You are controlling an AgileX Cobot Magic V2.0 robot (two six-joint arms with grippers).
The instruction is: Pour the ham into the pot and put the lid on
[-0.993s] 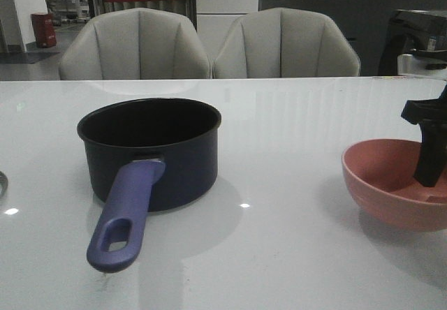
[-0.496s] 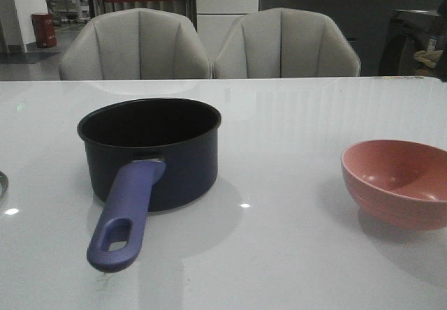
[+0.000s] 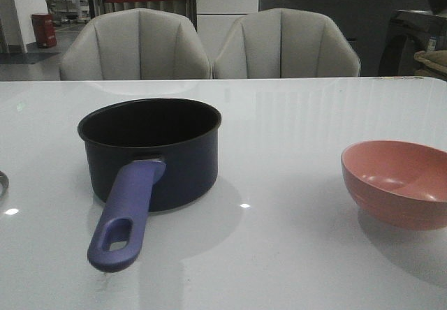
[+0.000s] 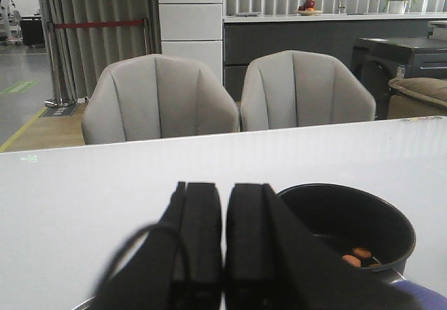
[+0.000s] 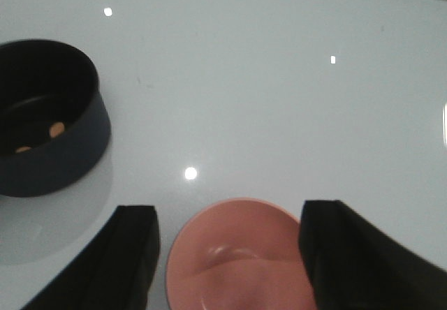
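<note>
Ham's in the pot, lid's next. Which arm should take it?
Left, likely. What looks like the lid peeks in at the front view's left edge, on the left gripper's side, though that gripper is shut. The right gripper hangs open over the pink bowl.

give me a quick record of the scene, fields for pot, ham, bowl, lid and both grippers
pot: on table, uncovered, handle toward camera
ham: orange slices inside pot
pink bowl: on table to the pot's right, looks empty
lid: only a rim sliver at the front view's left edge, unsure
left gripper: shut, empty
right gripper: open above bowl
</note>
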